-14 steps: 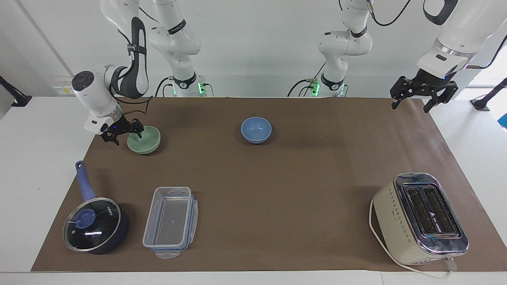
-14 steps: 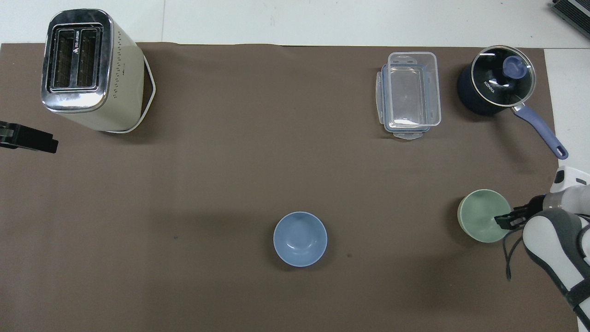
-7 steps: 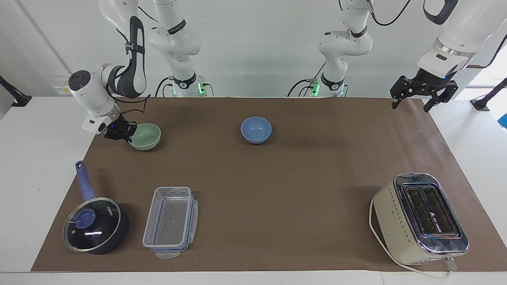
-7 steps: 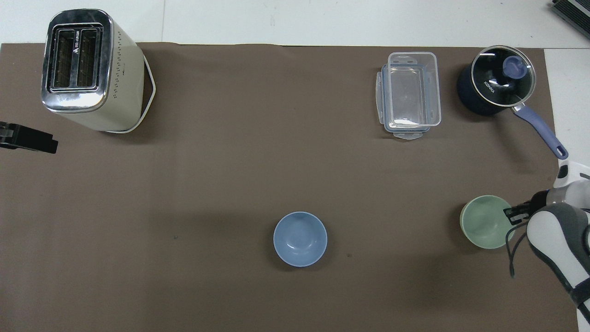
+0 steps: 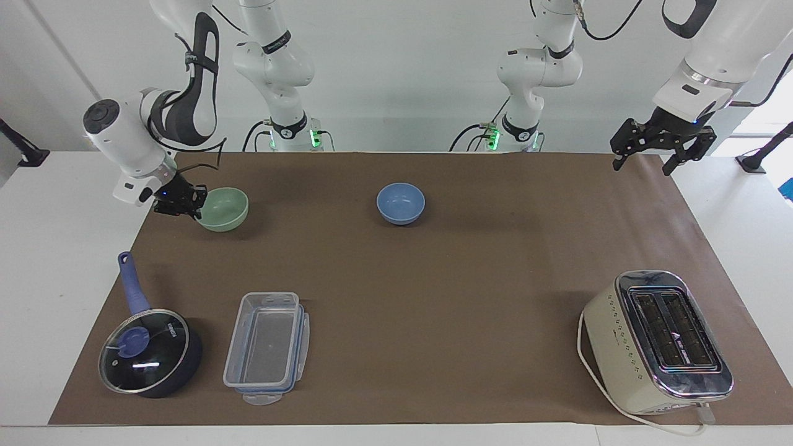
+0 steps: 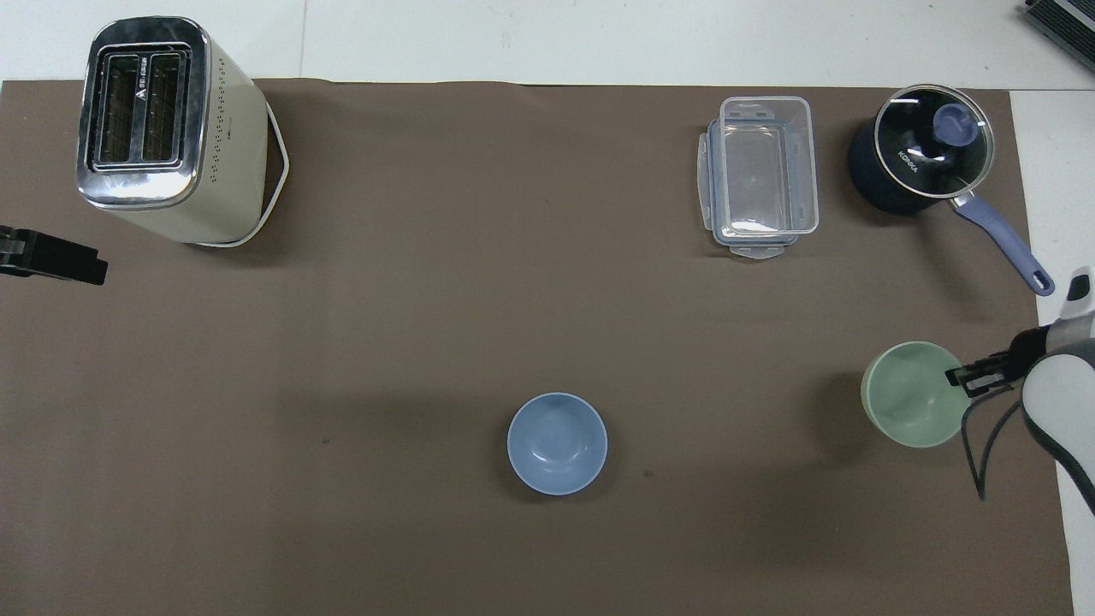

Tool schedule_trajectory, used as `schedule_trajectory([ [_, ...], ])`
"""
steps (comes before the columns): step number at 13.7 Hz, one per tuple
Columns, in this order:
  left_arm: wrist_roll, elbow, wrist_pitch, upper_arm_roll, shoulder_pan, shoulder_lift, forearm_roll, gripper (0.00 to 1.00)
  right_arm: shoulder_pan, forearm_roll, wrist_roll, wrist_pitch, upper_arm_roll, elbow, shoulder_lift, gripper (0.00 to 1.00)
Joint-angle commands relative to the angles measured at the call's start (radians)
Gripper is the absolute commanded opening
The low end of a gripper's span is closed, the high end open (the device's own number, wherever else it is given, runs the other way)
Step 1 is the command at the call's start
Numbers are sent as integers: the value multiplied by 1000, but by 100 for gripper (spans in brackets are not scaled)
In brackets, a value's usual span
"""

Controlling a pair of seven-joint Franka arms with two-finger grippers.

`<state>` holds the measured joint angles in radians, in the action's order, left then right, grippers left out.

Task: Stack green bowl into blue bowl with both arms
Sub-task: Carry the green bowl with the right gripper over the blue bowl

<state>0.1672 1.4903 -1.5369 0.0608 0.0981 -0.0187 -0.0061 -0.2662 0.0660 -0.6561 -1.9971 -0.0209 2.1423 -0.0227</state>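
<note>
The pale green bowl (image 5: pixel 224 210) (image 6: pixel 911 395) hangs slightly tilted just above the brown mat at the right arm's end of the table. My right gripper (image 5: pixel 197 207) (image 6: pixel 954 376) is shut on the part of its rim that faces the mat's edge. The blue bowl (image 5: pixel 401 202) (image 6: pixel 557 443) sits upright on the mat near the middle, about as near to the robots as the green one. My left gripper (image 5: pixel 644 164) waits open in the air over the mat's corner at the left arm's end, holding nothing.
A dark blue saucepan (image 5: pixel 148 353) with a glass lid and a clear plastic container (image 5: pixel 266 347) stand farther from the robots than the green bowl. A cream toaster (image 5: pixel 657 341) stands at the left arm's end, far from the robots.
My right gripper has shut on the green bowl's rim, raised it a little and drawn it slightly toward the mat's edge. The left arm has not moved.
</note>
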Motion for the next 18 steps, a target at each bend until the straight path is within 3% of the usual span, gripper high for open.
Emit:
schedule_trajectory([
  [1, -8, 5, 11, 1, -4, 13, -8, 100, 60, 23, 96, 76, 7, -47, -26, 0],
  [4, -8, 5, 11, 1, -6, 13, -8, 100, 160, 23, 267, 106, 7, -45, -45, 0],
  [9, -8, 4, 4, 1, -4, 13, -8, 100, 408, 26, 603, 104, 7, -25, -69, 0],
  [14, -8, 5, 11, 1, -6, 13, -8, 100, 608, 69, 811, 92, 7, -10, -83, 0],
  [18, -8, 4, 11, 1, -6, 13, -8, 100, 682, 144, 868, 92, 7, -9, -86, 0],
])
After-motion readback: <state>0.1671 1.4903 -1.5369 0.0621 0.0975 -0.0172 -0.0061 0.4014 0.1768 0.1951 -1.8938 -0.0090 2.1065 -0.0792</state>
